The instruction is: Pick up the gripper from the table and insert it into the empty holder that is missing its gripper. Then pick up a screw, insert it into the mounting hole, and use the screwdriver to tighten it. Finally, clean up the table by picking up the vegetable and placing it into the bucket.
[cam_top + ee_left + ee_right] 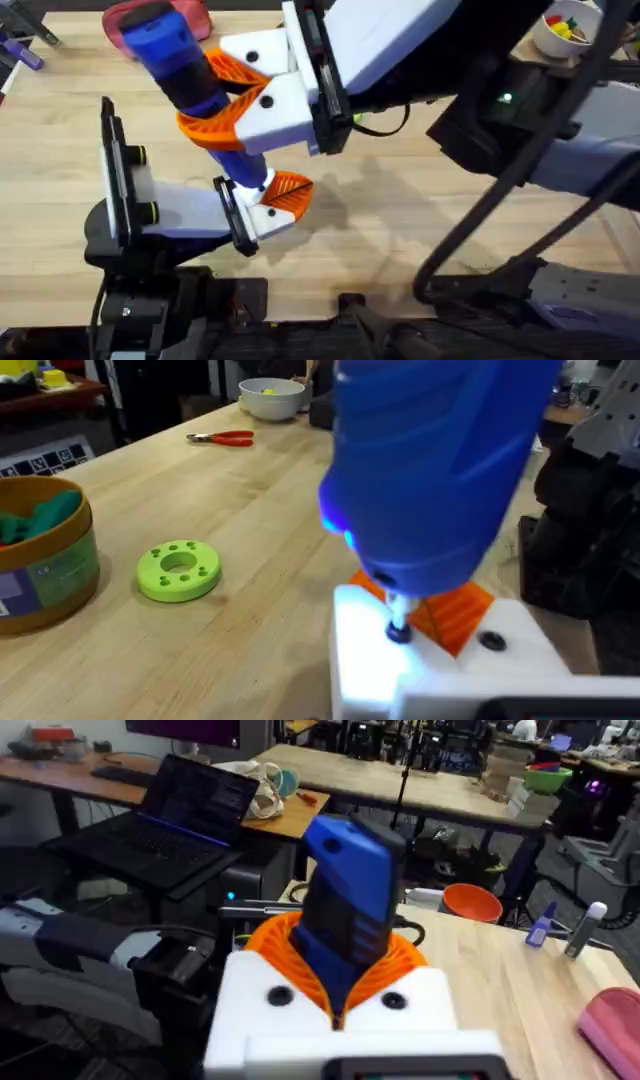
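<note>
The right pincer (235, 105) grips the blue screwdriver (180, 60), its bit on the screw in the white holder (420, 660). Keep the bit straight and pressed lightly. The left pincer is closed.

Right end effector (225, 100) is clamped on the blue screwdriver (180, 62), tilted with its tip down at the white holder (262, 212) where the orange gripper (290, 192) sits. That holder is on the left arm's jaw, low over the wooden surface (400, 210)
</note>
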`<control>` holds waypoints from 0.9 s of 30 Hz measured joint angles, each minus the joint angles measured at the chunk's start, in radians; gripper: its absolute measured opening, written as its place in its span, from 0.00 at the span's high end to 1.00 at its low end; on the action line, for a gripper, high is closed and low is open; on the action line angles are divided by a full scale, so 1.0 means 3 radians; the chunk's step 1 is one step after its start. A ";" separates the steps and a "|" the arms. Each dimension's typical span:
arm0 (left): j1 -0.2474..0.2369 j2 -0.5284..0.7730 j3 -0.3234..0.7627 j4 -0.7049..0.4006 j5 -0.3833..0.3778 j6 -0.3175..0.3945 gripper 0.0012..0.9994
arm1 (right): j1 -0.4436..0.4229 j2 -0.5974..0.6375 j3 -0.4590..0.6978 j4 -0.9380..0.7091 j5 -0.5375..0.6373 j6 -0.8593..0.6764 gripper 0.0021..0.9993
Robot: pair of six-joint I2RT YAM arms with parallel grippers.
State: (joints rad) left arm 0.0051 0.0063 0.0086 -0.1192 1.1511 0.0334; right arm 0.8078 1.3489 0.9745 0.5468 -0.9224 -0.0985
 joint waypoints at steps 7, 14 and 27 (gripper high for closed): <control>0.0000 0.0000 0.0000 0.0000 0.0000 0.0000 0.98 | 0.0000 0.0021 0.0000 -0.0003 -0.0001 -0.0001 0.99; 0.0000 0.0000 0.0000 -0.0001 0.0000 0.0000 0.98 | 0.0000 0.0021 0.0000 -0.0045 -0.0001 -0.0001 0.99; 0.0000 0.0000 0.0000 -0.0002 0.0006 -0.0001 0.98 | 0.0000 0.0021 0.0000 -0.0121 -0.0024 -0.0070 0.99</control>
State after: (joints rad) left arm 0.0051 0.0063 0.0086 -0.1197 1.1530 0.0330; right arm 0.8078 1.3552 0.9745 0.5106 -0.9295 -0.1196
